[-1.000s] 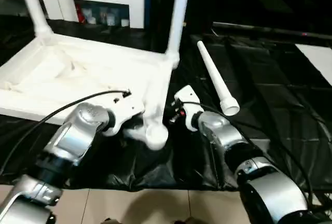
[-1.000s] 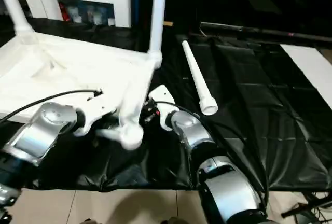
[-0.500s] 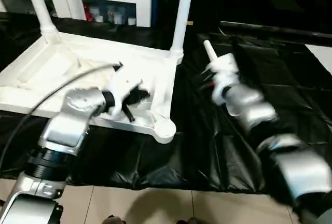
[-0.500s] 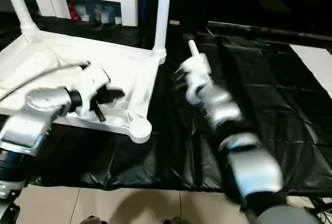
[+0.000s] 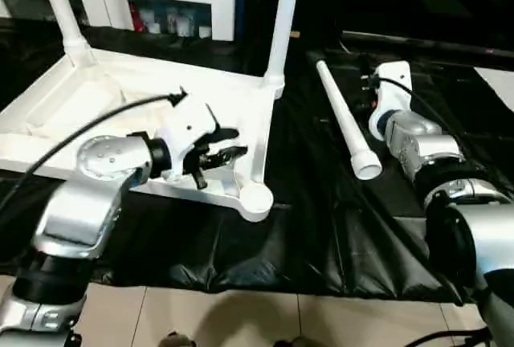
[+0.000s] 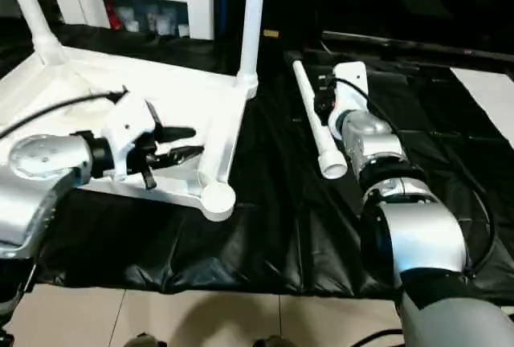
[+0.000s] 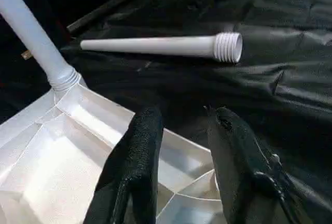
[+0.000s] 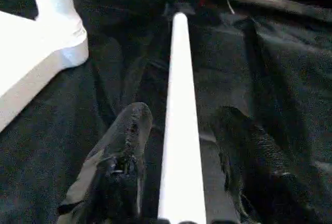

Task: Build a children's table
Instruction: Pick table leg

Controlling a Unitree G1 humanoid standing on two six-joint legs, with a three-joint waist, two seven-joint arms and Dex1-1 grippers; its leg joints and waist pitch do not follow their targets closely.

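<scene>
Right gripper (image 8: 181, 156) astride loose leg (image 8: 179, 130)

Head stereo pair: high, facing forward and down over silver forearms onto black-covered work table (image 5: 321, 226); near-identical scene, slightly offset. Left wrist camera: close, looks along own fingers (image 7: 137, 167) across white top's (image 7: 46, 151) near corner toward loose leg (image 7: 161, 45). Right wrist camera: very close, low, along same leg (image 8: 179, 125). All views share leg and top's far right corner.
</scene>
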